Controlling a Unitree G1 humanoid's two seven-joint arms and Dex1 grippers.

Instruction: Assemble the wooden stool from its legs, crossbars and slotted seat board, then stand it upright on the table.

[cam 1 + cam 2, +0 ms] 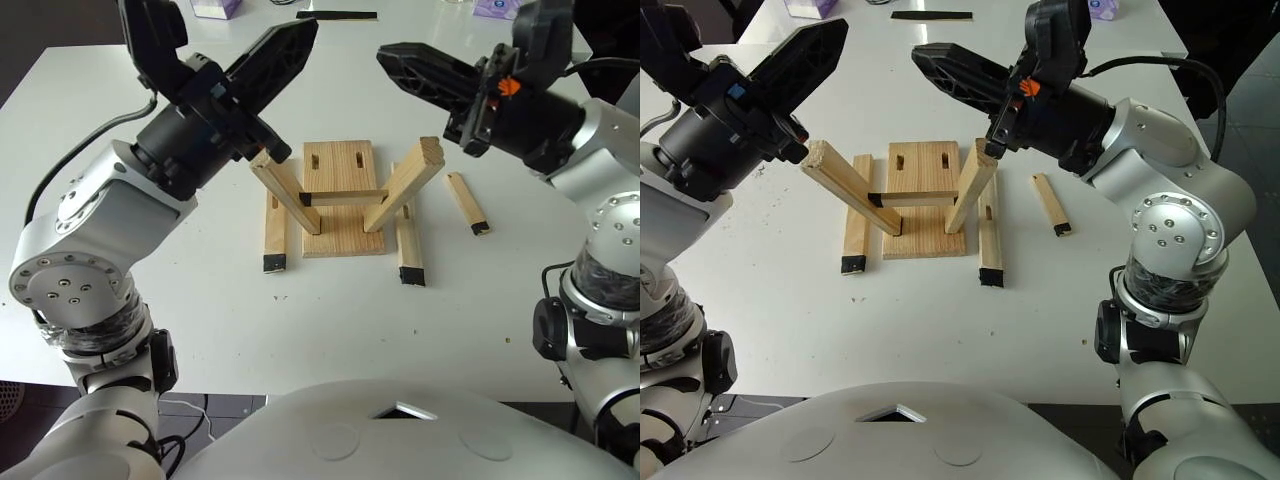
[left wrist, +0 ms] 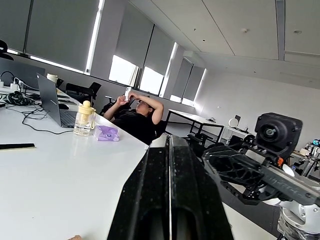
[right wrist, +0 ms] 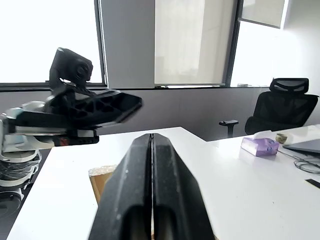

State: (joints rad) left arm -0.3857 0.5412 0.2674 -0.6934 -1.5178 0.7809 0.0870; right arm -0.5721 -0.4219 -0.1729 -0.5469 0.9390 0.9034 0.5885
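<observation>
The slotted seat board [image 1: 338, 160] lies flat on the white table. On it stand two legs joined by a crossbar [image 1: 345, 198], splayed into a V: the left leg [image 1: 285, 192] and the right leg [image 1: 405, 185]. Their upper ends sit close under my two wrists; whether they touch is unclear. My left gripper [image 1: 305, 30] is shut with nothing in it, pointing up and inward above the left leg. My right gripper [image 1: 390, 55] is also shut on nothing and faces it above the right leg. Two more legs [image 1: 274, 235] [image 1: 408, 250] lie beside the board, and a short crossbar [image 1: 467, 203] lies to the right.
A black strip [image 1: 336, 15] and two purple boxes [image 1: 215, 8] [image 1: 497, 8] sit at the far edge of the table. A laptop [image 2: 52, 102] and a bottle [image 2: 85, 119] stand farther off. Open tabletop lies in front of the board.
</observation>
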